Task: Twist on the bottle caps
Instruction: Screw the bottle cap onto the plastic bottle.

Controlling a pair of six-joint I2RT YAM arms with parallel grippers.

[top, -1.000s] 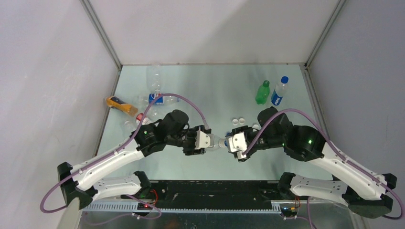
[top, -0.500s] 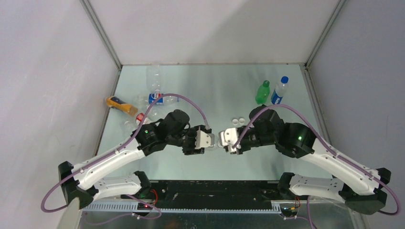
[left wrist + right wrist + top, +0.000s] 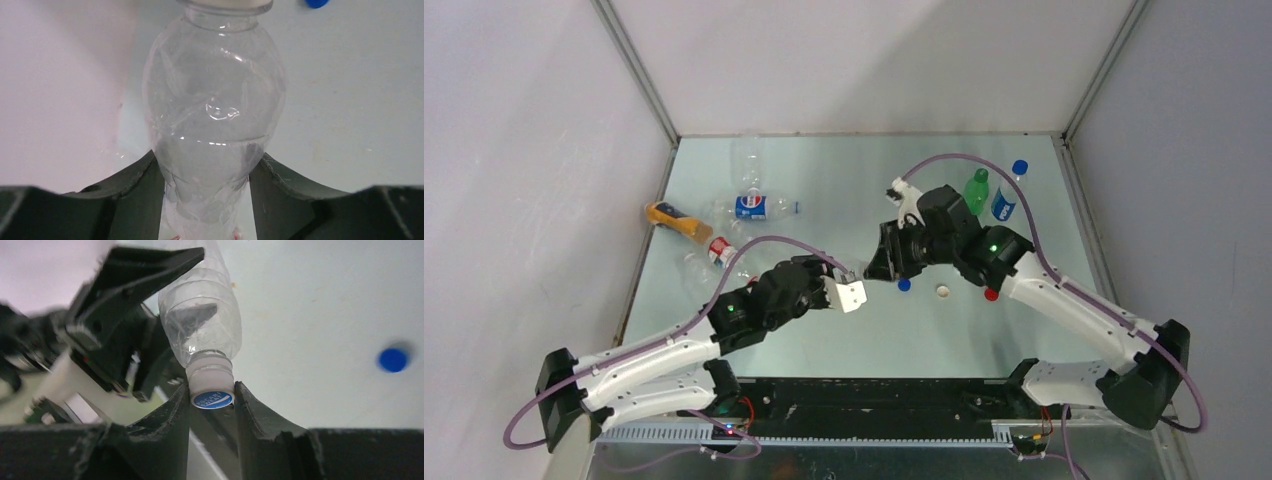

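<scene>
our left hand (image 3: 207,162) clamps the clear bottle (image 3: 215,95) above the counter (image 3: 874,170); our right hand (image 3: 211,387) pinches its white cap (image 3: 212,399). we should hold cap and neck in line and twist gently to avoid cross-threading.

The clear bottle (image 3: 215,115) is cut off at neck and base by the left wrist view's edges.
</scene>
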